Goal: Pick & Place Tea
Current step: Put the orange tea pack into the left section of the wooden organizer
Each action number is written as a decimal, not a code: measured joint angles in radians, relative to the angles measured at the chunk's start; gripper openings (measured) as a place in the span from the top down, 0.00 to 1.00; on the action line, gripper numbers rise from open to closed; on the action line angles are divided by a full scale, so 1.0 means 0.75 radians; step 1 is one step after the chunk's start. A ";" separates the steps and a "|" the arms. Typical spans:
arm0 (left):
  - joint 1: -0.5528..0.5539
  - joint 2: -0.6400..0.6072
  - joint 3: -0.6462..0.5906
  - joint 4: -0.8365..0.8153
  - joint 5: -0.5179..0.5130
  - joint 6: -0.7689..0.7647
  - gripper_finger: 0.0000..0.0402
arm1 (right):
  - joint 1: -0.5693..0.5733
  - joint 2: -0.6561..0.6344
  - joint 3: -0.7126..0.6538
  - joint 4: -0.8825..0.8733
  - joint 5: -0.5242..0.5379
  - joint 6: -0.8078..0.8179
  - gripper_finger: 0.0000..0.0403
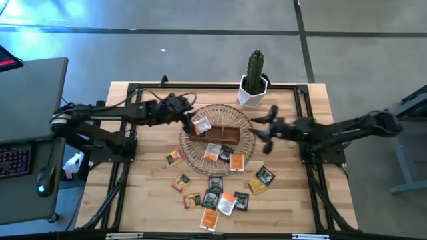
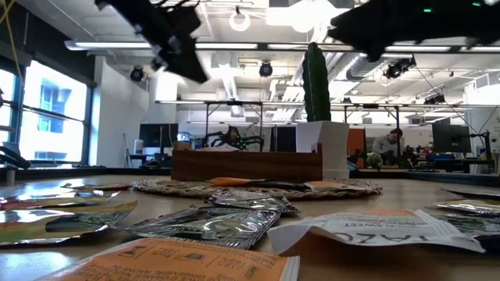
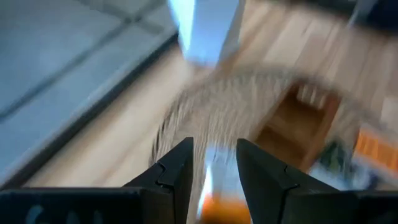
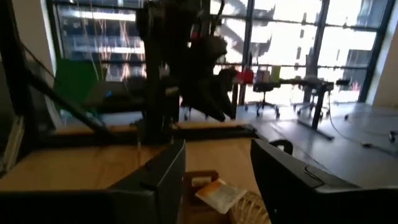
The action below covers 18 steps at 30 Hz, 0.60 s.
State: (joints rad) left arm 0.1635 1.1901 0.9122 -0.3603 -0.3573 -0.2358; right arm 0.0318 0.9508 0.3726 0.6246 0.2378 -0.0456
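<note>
Right, nearest the front edge of the counter (image 1: 143,200) lie most of the tea packets (image 1: 217,197), loose and flat, orange, yellow, black, white, green, spread just in front of the wicker basket (image 1: 200,155). Three more packets lie on the basket's front part, an orange one (image 1: 212,153), a dark one (image 1: 235,161) and a white/orange one. Wooden box (image 1: 215,135) sits on the basket, mid-way. At the box's left end a white/orange packet (image 1: 201,125) sits under the left pincer (image 1: 189,121); wrist view shows the fingers (image 3: 177,171) apart w/ that packet (image 3: 211,186) between them, but can't tell if they're clamped on it or just straddling. Right pincer (image 1: 261,129) hovers at the basket's right rim, above it, fingers wide apart, nothing in them; its wrist view looks over the box (image 4: 198,182) w/ the packet (image 4: 219,193) at it. Behind the basket stands a cactus in a white pot (image 1: 253,83)
</note>
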 joint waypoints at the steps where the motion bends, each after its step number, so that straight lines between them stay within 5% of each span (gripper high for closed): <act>1: 0.000 -0.024 -0.013 -0.046 0.005 -0.023 0.70 | -0.007 0.083 0.057 -0.024 0.016 -0.009 0.55; 5: 0.000 -0.113 -0.037 -0.061 0.009 -0.092 0.70 | -0.106 0.380 0.332 -0.177 0.100 0.055 0.55; 11: -0.001 -0.201 -0.074 -0.083 0.008 -0.101 0.70 | -0.315 0.729 0.768 -0.675 -0.322 0.181 0.55; 18: -0.002 -0.280 -0.118 -0.087 -0.033 -0.077 0.70 | -0.476 1.059 1.053 -0.858 -0.562 0.218 0.55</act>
State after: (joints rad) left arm 0.1623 0.9798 0.8241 -0.4258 -0.3817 -0.2935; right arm -0.3248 1.7454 1.1624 -0.0187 -0.1837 0.1181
